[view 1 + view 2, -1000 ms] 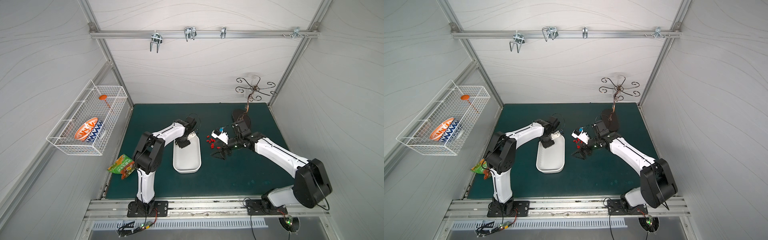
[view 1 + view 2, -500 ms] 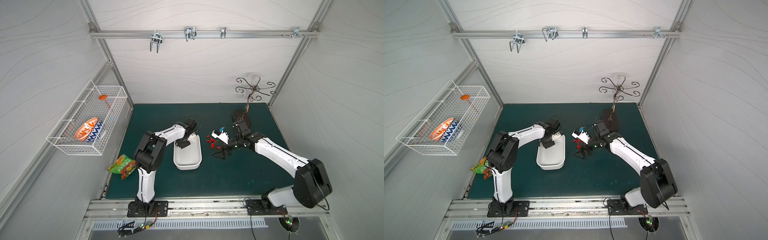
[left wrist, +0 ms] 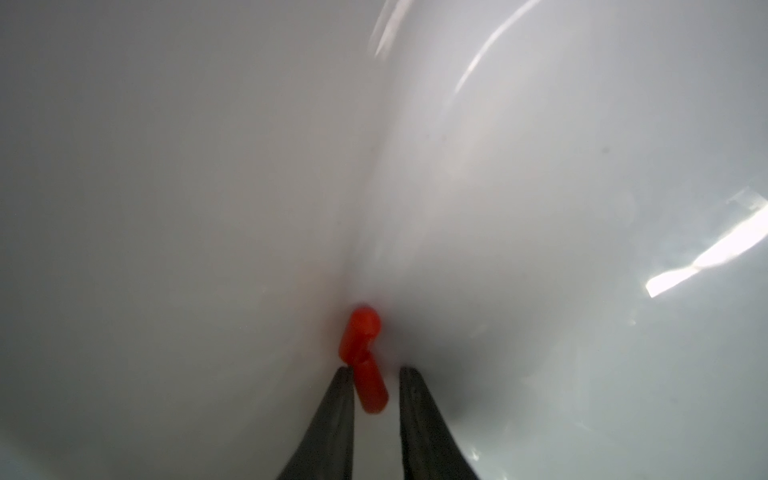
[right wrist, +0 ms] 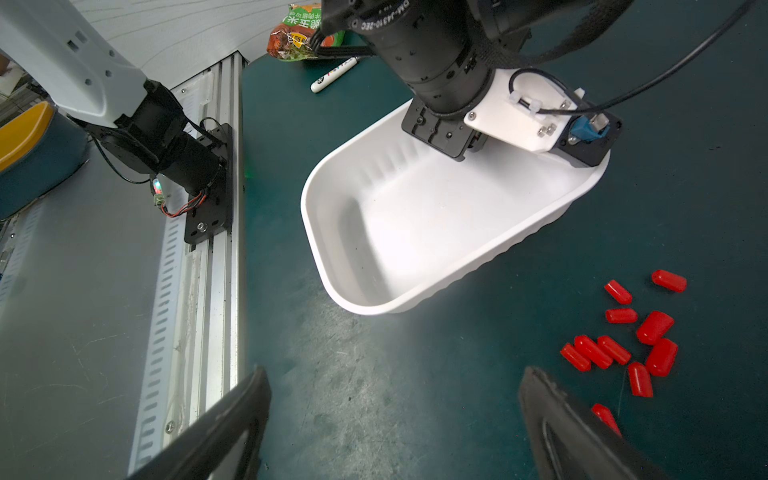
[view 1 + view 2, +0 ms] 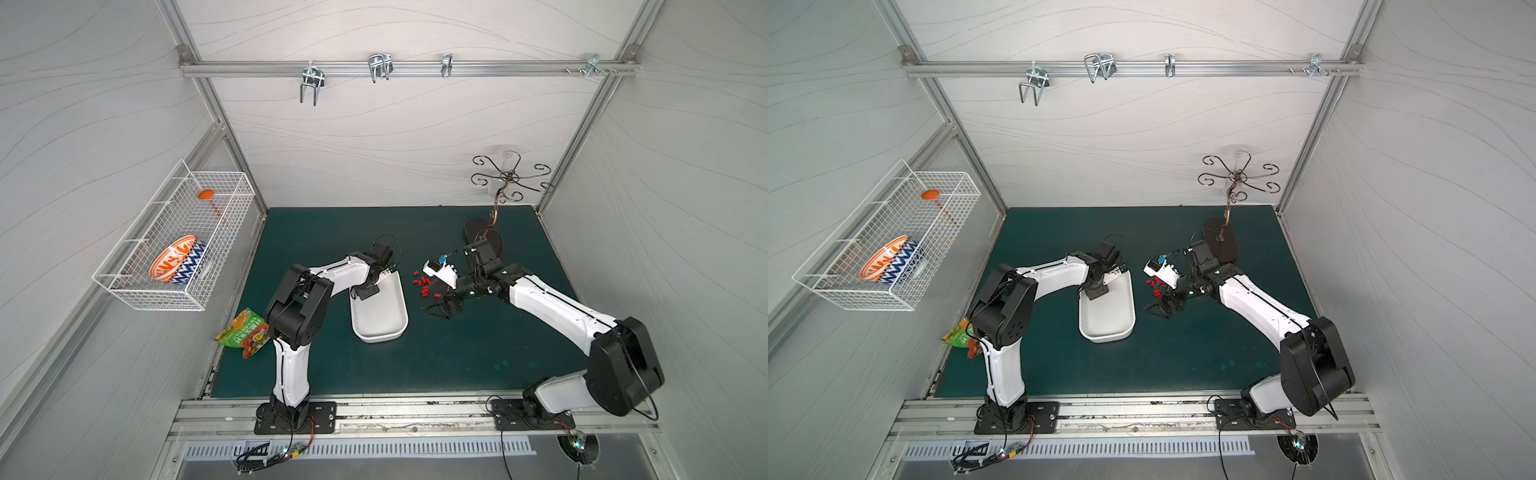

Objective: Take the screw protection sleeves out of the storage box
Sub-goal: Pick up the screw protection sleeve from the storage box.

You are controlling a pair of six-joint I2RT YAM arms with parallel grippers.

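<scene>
Screw protection sleeves (image 4: 654, 328), tiny bright red cylindrical plastic caps: you will find most of them loose in a cluster on the dark green surface (image 5: 457, 353). In both top views the cluster sits at 3 o'clock from the far end of the storage box (image 5: 380, 337), near it but apart. That storage box is a shallow white plastic tub with rounded corners. It rests near the middle of the surface, its long side running 12 to 6 o'clock.

Two more sleeves (image 3: 360, 336) lie inside the tub, touching end to end along the crease where floor meets wall.

Note that your left pincer (image 3: 376, 371) reaches down into the tub at its 12 o'clock end. Its jaws stand narrowly parted around the nearer of those two caps. One fingertip (image 3: 345, 382) touches the cap, while a sliver of white shows before the opposite fingertip, so it is not clamped.

Your right pincer (image 4: 395, 374) is spread wide with nothing in it, low over bare surface at 5 o'clock from the cluster.

A crumpled green-and-orange snack packet (image 5: 245, 334) lies at the 8 o'clock edge of the surface.
</scene>
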